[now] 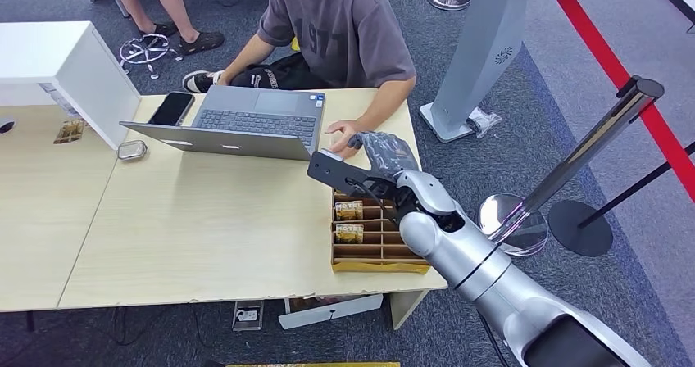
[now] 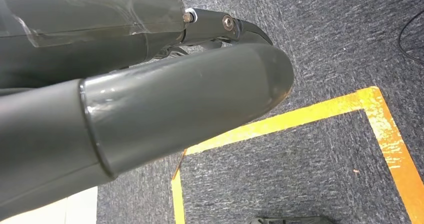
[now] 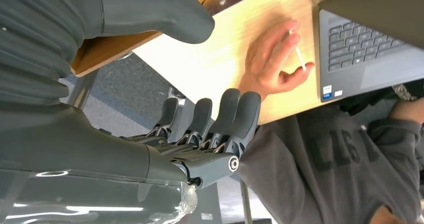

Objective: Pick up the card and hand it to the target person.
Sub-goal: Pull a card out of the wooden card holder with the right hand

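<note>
Head view shows my right hand (image 1: 379, 156) raised over the far right corner of the pale wooden table (image 1: 197, 236), just beside the seated person's hand (image 1: 342, 133), with the brown cardboard slotted tray (image 1: 373, 256) below my forearm. In the right wrist view my fingers (image 3: 227, 116) are apart from the thick grey thumb (image 3: 165, 14), with nothing between them. The thin white card (image 3: 299, 54) sits edge-on in the person's hand, pinched between thumb and fingers, above the table and next to the open grey laptop (image 1: 246, 125). A black phone (image 1: 172, 108) lies by the laptop's far left corner. The person wears a grey T-shirt (image 1: 352, 31). In the left wrist view my left hand (image 2: 150, 94) hangs over grey carpet marked with an orange tape line (image 2: 300, 116); I cannot tell how its fingers lie.
</note>
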{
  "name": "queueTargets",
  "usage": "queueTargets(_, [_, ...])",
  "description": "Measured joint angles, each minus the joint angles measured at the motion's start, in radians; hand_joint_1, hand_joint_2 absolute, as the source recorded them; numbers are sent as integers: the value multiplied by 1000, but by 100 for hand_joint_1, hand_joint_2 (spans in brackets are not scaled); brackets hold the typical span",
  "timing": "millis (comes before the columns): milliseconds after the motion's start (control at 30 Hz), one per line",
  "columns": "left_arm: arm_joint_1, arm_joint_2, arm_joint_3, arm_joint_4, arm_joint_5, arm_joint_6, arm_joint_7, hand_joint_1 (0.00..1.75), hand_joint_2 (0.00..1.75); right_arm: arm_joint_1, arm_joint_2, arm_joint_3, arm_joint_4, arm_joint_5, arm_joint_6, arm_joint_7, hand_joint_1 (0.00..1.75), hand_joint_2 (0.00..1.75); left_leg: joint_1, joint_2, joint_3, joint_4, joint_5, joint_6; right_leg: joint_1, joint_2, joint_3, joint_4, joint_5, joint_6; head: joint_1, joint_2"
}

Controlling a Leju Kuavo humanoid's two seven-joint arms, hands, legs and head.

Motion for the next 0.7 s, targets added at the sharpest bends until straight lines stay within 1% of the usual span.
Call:
queueTargets(267, [0, 0, 0, 0, 3, 1, 1, 0, 0, -9, 26, 32, 51, 0, 23, 0, 82, 175, 0, 0, 0, 0, 0, 0, 0, 0, 0, 0, 0, 0, 0, 0])
queueTargets(533, [0, 0, 0, 0, 6, 2, 1, 0, 0, -24, 47, 58, 106, -3, 26, -10, 81, 175, 0, 0, 0, 0, 0, 0, 0, 0, 0, 0, 0, 0, 0, 0])
queueTargets(700, [0, 0, 0, 0, 7, 1, 2, 0, 0, -30, 53, 69, 130, -1, 26, -11, 83, 175, 0, 0, 0, 0, 0, 0, 0, 0, 0, 0, 0, 0, 0, 0])
